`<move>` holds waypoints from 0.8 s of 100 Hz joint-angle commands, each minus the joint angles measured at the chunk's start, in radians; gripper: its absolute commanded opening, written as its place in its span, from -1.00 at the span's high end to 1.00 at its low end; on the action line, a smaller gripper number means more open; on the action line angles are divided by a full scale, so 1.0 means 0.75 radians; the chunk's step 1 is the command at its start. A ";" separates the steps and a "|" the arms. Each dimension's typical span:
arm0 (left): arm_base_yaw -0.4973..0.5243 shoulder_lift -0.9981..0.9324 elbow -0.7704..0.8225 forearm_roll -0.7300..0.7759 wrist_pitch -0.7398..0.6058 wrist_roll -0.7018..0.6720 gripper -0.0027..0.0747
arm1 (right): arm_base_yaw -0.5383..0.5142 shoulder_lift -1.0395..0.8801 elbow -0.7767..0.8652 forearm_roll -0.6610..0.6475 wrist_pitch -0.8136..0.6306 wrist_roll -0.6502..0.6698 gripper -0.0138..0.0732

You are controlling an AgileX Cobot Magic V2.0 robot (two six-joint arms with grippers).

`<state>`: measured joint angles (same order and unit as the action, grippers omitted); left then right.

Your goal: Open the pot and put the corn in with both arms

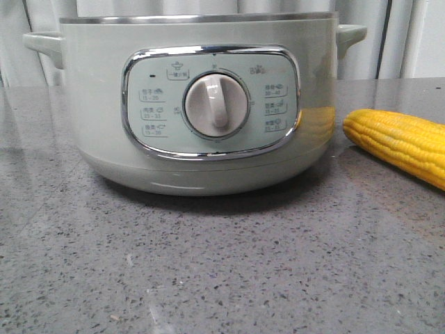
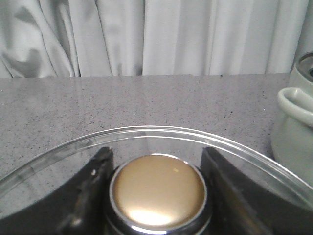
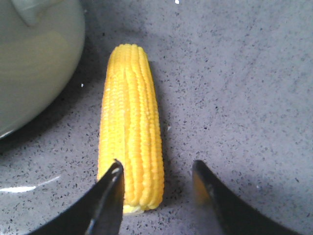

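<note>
— Opened yet?

— Seems so. Left tool [image 2: 156, 152] pressed in on either side of the gold knob [image 2: 159, 191], pinching the glass lid [image 2: 146, 133] by it, off to one side of the pot [image 1: 104, 104]. Only a side handle of the pot at the margin of the left wrist view. Nothing seen sitting over the steel rim from the front, though hard to judge with the very top cropped.

— And the corn cob [image 1: 403, 142]?

— Not in yet. Lying flat on the grey worktop [image 1: 208, 264], toward its right edge, tapered end just beside the pot, apparently not touching.

— Gripped?

— No. Right tool [image 3: 156, 166] spread wide, low over the cob's cut end, one finger overlapping the kernels, the other out over bare worktop. No pinch.

— Roughly halfway, then?

— Probably a little under. Opening judged done. Left to do: centre on the cob, close, lift, carry over the rim, release inside. Unclear too whether resting the lid on the worktop or holding it above; can't tell from here.
</note>
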<state>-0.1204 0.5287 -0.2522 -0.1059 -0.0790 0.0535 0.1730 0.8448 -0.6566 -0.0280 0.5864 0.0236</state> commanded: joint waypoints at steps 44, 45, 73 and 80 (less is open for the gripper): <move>-0.155 0.502 -0.044 -0.006 -0.677 -0.014 0.98 | 0.003 0.247 -0.268 0.037 0.129 -0.010 0.04; -0.165 0.510 -0.044 -0.006 -0.687 -0.014 0.98 | 0.003 0.250 -0.271 0.037 0.133 -0.010 0.04; -0.216 0.809 -0.044 -0.006 -0.962 -0.014 0.98 | 0.003 0.292 -0.326 0.037 0.171 -0.010 0.04; -0.216 0.860 -0.044 -0.006 -1.004 -0.014 0.98 | 0.003 0.292 -0.326 0.037 0.174 -0.010 0.04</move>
<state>-0.2759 1.1501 -0.2457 -0.1101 -0.6375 0.0516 0.1730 1.0725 -0.8668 0.0000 0.7521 0.0236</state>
